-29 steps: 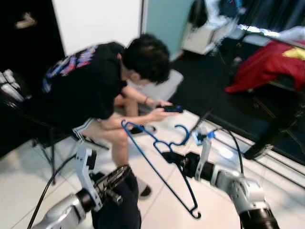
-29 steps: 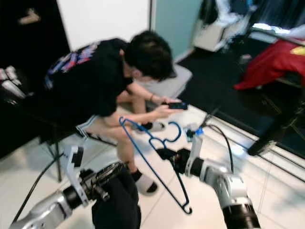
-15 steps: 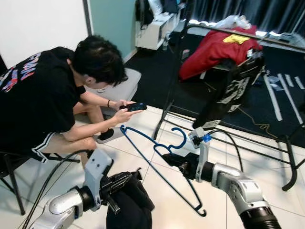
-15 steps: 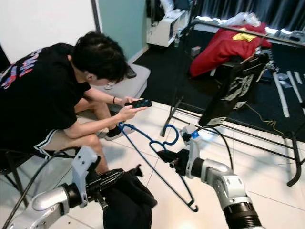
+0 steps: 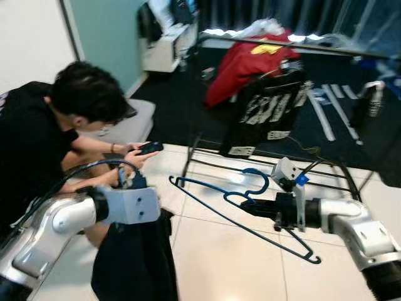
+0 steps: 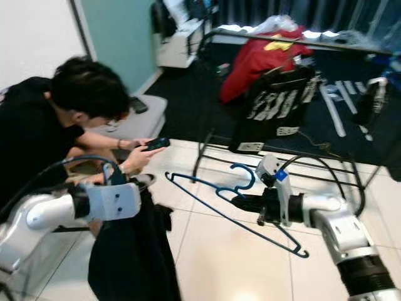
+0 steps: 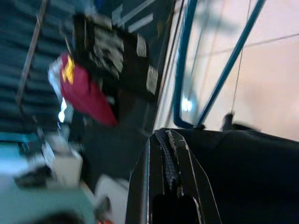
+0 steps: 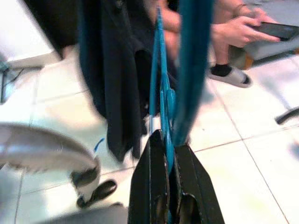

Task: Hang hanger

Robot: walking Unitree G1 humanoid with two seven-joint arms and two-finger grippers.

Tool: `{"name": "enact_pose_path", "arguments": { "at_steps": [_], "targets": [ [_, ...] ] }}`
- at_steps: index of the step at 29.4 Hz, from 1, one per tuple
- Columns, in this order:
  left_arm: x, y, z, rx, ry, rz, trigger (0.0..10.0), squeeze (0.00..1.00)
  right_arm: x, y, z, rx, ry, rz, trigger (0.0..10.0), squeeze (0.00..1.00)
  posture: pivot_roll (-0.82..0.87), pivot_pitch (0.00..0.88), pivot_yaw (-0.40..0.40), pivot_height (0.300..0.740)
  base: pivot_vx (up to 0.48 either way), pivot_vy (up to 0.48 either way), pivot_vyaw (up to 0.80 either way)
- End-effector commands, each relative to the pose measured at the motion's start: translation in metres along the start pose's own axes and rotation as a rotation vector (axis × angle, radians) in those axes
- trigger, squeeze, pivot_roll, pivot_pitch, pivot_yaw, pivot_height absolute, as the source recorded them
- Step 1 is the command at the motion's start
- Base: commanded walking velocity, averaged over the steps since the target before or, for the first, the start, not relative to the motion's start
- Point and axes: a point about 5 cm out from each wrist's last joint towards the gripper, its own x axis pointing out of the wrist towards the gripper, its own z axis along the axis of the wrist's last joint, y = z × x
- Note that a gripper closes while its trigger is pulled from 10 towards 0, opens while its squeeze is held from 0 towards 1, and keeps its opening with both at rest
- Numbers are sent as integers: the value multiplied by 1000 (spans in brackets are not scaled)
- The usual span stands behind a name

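Here, hanger hook points rackward.

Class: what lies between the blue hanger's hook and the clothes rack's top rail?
In the left eye view, a black printed item behind the clothes rack lies between the blue hanger and the rail.

The camera swung toward the clothes rack, which came from the upper right into the middle of the head views, while the seated person slid to the left edge. The left gripper rose from low beside the person's knees to a raised pose, lifting the black garment so that it hung down full length instead of bunching near the floor. The right gripper kept its pinch on the blue hanger, whose frame tilted flatter, its hook now nearer the rack's base.
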Motion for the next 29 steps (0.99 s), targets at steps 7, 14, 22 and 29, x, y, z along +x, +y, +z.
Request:
{"name": "enact_pose_path", "arguments": {
  "at_steps": [7,14,22,29],
  "targets": [
    [-3,14,6,282,-66,-29,10000,0,-12,2,22,-72,9,123,10000,0,-57,20,2,740,0,0,0],
    [2,10,9,402,-144,-68,10000,0,-23,1,27,-121,69,166,10000,0,-63,22,-2,740,0,0,0],
    [17,11,38,498,-334,-51,10000,0,-20,6,29,-125,99,268,10000,0,-60,24,-14,740,0,0,0],
    [31,14,66,532,-497,-10,10000,0,-3,3,34,-152,70,275,10000,0,-58,25,-17,740,0,0,0]
  ]
}}
